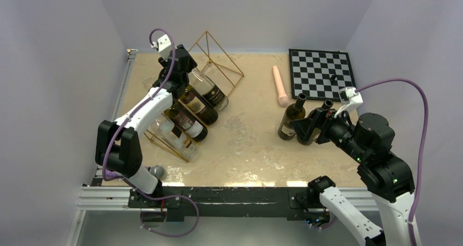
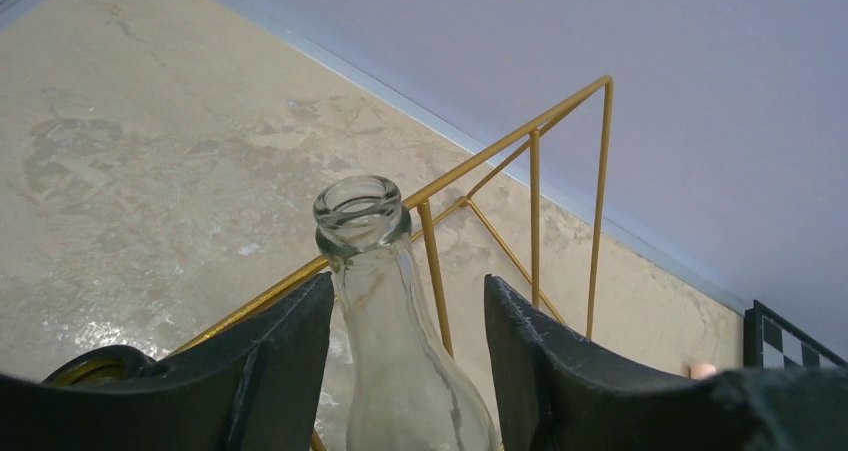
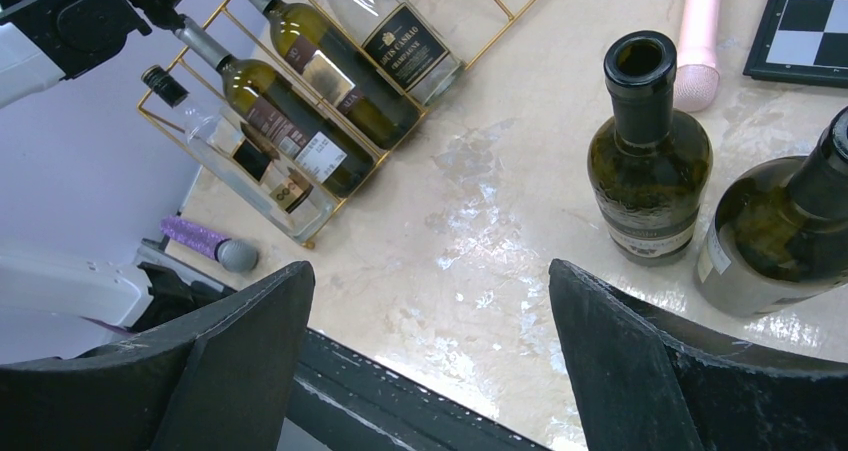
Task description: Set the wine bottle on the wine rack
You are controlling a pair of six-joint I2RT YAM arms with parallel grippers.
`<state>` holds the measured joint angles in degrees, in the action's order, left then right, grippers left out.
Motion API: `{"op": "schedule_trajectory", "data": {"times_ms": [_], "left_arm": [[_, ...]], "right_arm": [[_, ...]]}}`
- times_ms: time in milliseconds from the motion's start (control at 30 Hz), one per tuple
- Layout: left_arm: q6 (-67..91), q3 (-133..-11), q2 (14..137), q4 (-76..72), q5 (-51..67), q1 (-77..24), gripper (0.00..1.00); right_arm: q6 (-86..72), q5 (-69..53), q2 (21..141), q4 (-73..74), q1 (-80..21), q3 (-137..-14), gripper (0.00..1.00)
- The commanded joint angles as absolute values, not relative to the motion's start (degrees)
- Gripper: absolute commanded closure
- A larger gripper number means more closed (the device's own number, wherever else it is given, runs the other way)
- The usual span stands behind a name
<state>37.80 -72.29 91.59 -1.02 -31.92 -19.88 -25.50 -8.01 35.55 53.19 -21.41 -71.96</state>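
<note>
Glass neck first: the clear wine bottle (image 2: 385, 311) lies in the farthest filled slot of the wine rack (image 2: 534, 221). Its long axis runs up the slope, base low toward the middle of the desk (image 1: 251, 142) and mouth high, right at my left tool (image 2: 408, 293). That tool is spread with one finger on each side of the neck. It does not look clamped, though lower down I cannot tell whether glass touches rubber. I judge the bottle seated, so the coming move is a retreat along the neck's axis, clear of the wire. Three other bottles (image 1: 188, 123) lie in the nearer slots. My right tool (image 3: 430, 271) hangs spread and empty beside two upright dark bottles (image 3: 648, 161), well apart from the rack.
</note>
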Motion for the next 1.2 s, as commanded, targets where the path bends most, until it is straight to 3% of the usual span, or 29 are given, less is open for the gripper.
{"op": "schedule_trajectory", "data": {"times_ms": [0, 267, 467, 667, 867, 1167], "left_arm": [[38.15, -75.1, 90.02, -2.1, -35.58, -19.34, 0.37], [37.82, -75.3, 89.22, -1.13, -35.29, -19.25, 0.32], [36.26, -78.84, 85.9, 6.07, -31.3, -19.25, 0.13], [30.78, -82.16, 81.06, 8.97, -23.65, -19.25, 0.01], [23.26, -84.19, 78.4, 7.92, -1.65, -19.25, 0.01], [23.26, -82.27, 78.77, -2.79, 33.86, -23.52, 0.01]], "right_arm": [[-25.49, -7.07, 35.15, 52.04, -21.24, -71.89, 0.08], [-25.58, -7.37, 35.11, 52.01, -21.2, -72.13, 0.08], [-25.09, -7.48, 35.63, 52.21, -21.27, -73.45, 0.06], [-24.12, -5.6, 38.52, 53.7, -21.26, -76.24, 0.09], [-23.27, 0.35, 43.01, 54.49, -21.26, -77.87, 0.25], [-21.58, 8.65, 47.3, 53.2, -21.25, -77.79, 0.4]]}}
